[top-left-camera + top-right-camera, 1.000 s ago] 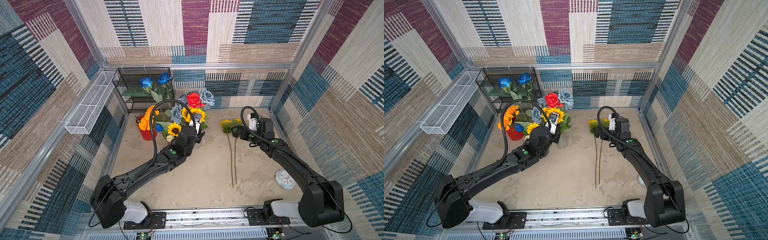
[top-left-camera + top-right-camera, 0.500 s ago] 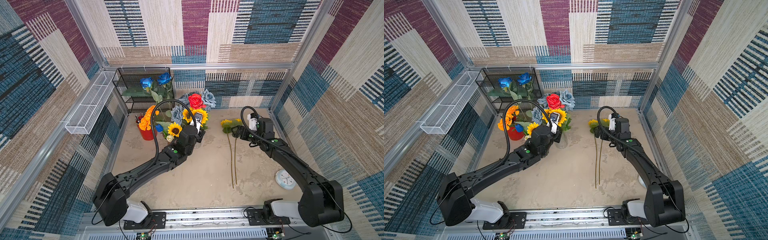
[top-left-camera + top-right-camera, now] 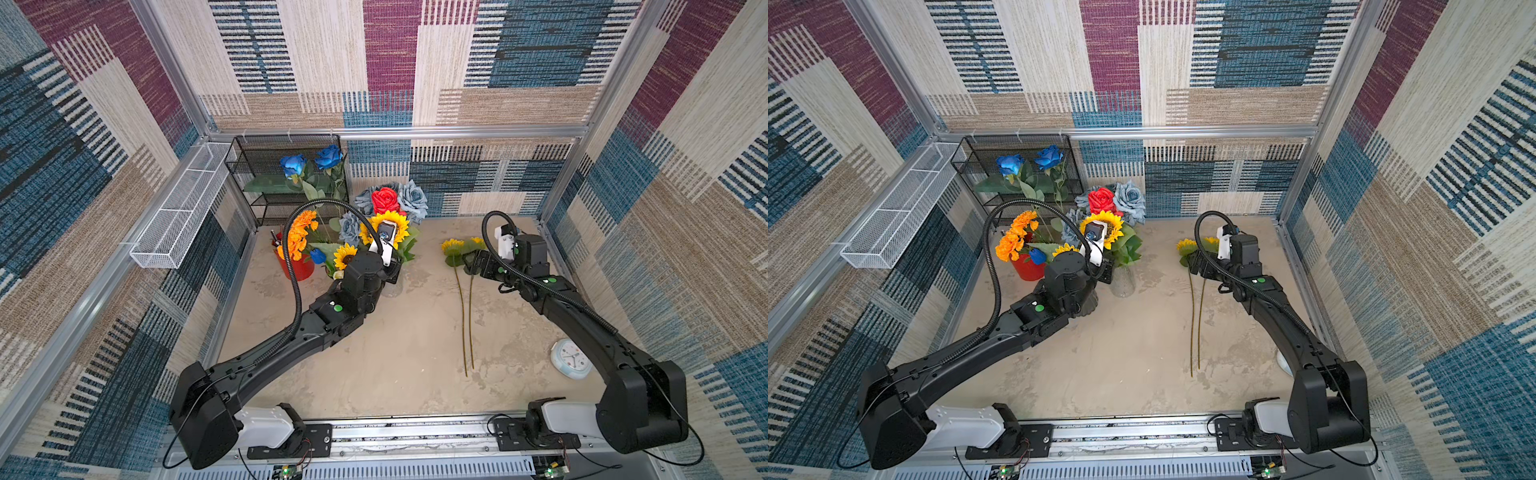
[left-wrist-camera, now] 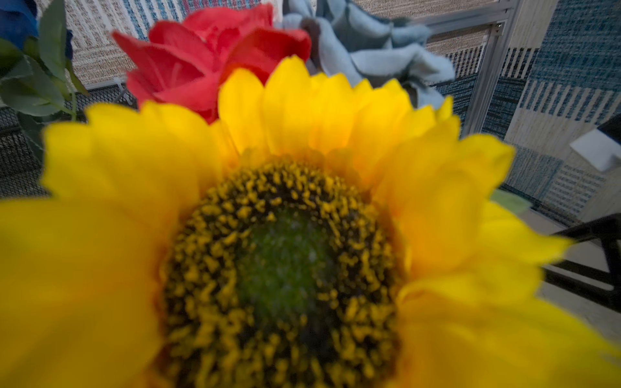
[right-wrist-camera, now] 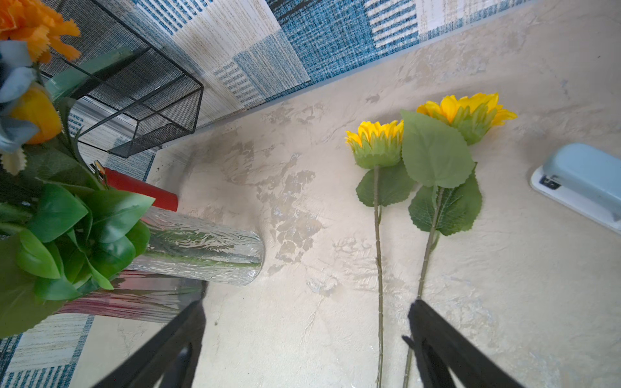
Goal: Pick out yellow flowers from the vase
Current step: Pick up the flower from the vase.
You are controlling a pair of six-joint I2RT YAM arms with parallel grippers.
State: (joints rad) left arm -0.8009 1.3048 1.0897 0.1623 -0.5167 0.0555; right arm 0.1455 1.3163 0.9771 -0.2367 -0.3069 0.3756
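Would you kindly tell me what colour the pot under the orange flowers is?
The pot is red, clearest in a top view.

Bright even light, faint shadows, sunflower (image 4: 285,268) close and blurred, edges bowed

1. The left gripper (image 3: 1109,269) is sitting at the mouth of the clear vase (image 3: 1123,284), which is standing on the table (image 3: 1142,353). The gripper's tips are lying hidden among green leaves.
2. A large sunflower (image 3: 1115,227) is standing in that vase, with a red rose (image 3: 1100,199) and grey-blue roses (image 3: 1130,197) rising just behind it.
3. Two sunflowers (image 3: 1185,246) are lying side by side on the table, well apart from the vase, with their stems pointing toward the robot's base.
4. The right gripper (image 3: 1196,268) is hanging well above the table, and its fingers are not showing clearly here.
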